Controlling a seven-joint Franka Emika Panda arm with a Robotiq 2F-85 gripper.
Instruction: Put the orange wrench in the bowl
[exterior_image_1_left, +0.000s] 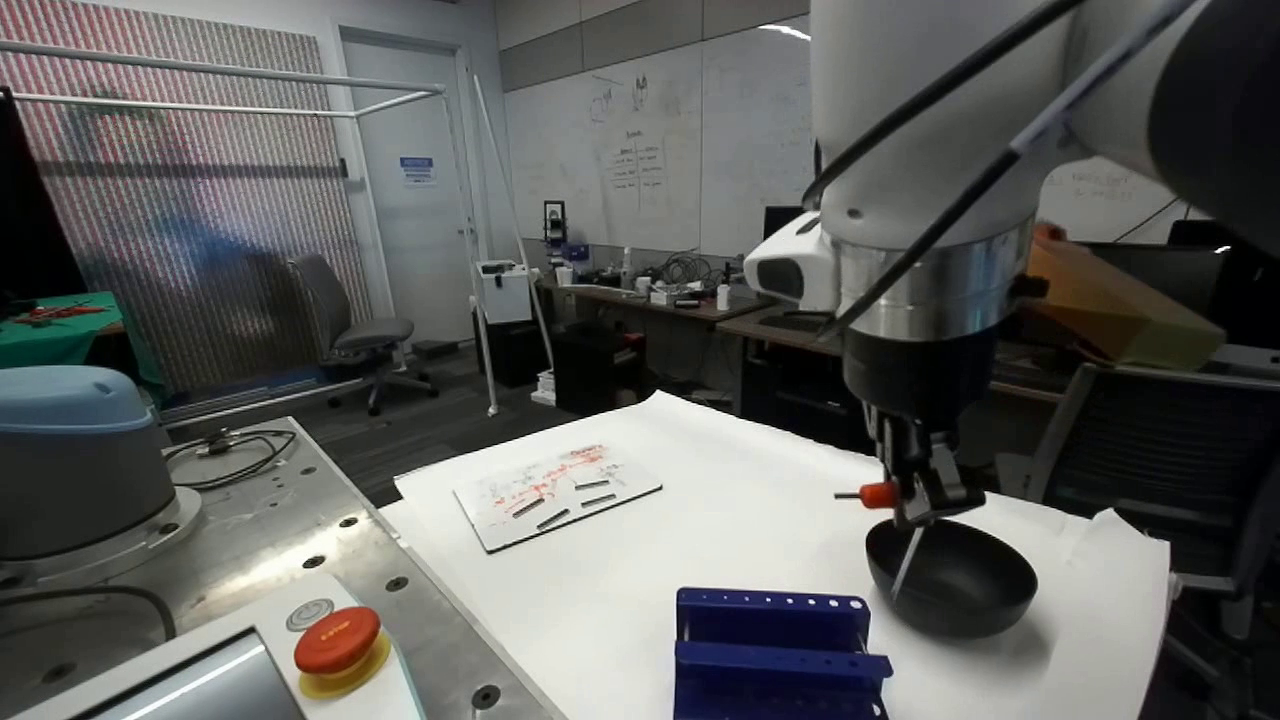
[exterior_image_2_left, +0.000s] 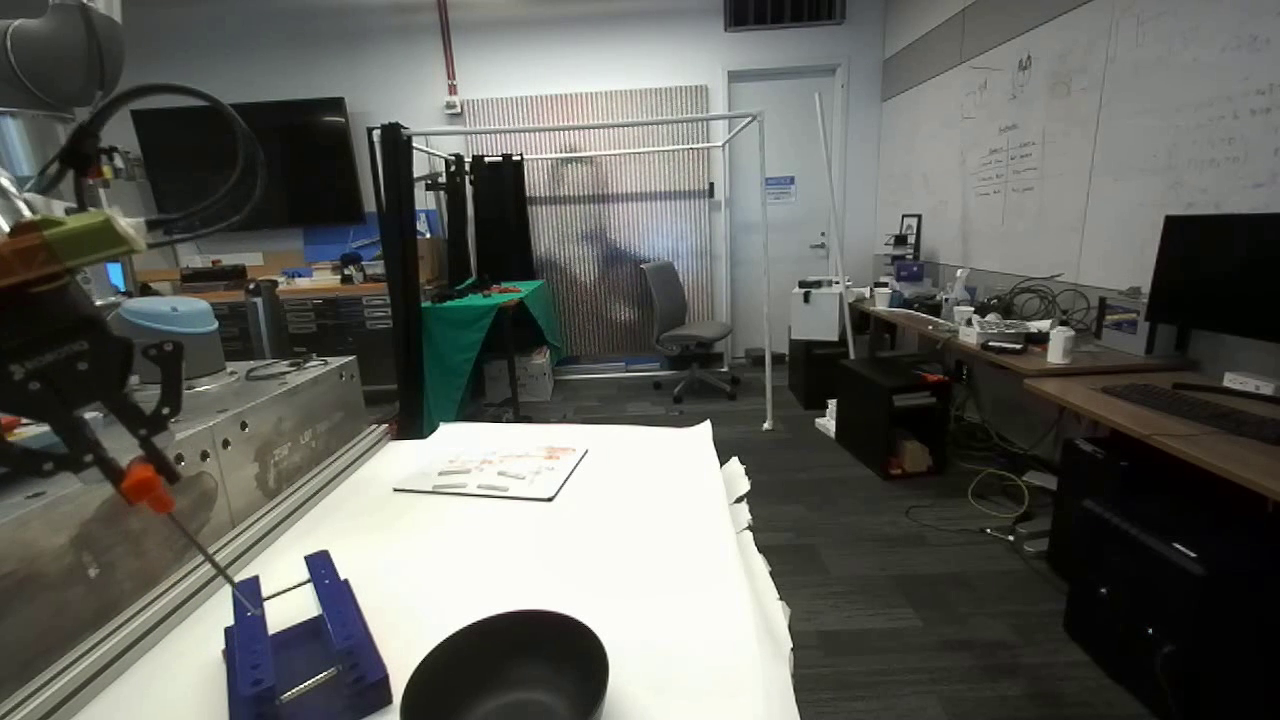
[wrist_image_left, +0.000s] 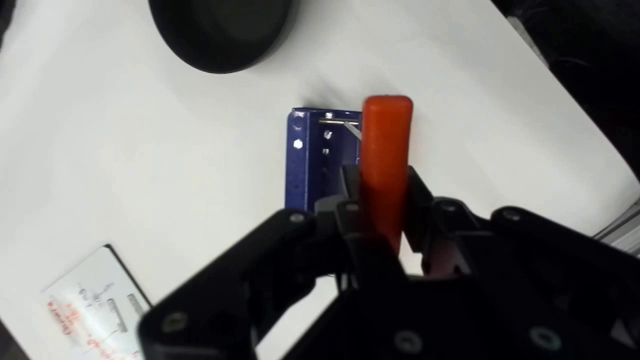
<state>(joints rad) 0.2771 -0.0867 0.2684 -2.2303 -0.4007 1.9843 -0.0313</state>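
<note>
The orange wrench has a bright orange handle, a short metal stub and a long thin metal shaft. It shows in both exterior views (exterior_image_1_left: 880, 495) (exterior_image_2_left: 147, 487) and the wrist view (wrist_image_left: 386, 145). My gripper (exterior_image_1_left: 915, 500) (exterior_image_2_left: 130, 465) (wrist_image_left: 384, 192) is shut on the orange handle, one finger on each side. The wrench hangs above the table, its shaft slanting down. The black bowl (exterior_image_1_left: 975, 600) (exterior_image_2_left: 520, 675) (wrist_image_left: 225, 40) stands on the white table. The shaft overlaps the bowl in an exterior view; in the wrist view the wrench is apart from the bowl, over the rack.
A dark blue ridged rack (exterior_image_1_left: 770, 625) (exterior_image_2_left: 355, 640) (wrist_image_left: 297, 172) stands beside the bowl, below the wrench. A whiteboard with red marks and several grey bars (exterior_image_1_left: 540, 490) (exterior_image_2_left: 480, 472) (wrist_image_left: 90, 310) lies farther off. A red button (exterior_image_1_left: 338, 640) sits near the metal bench.
</note>
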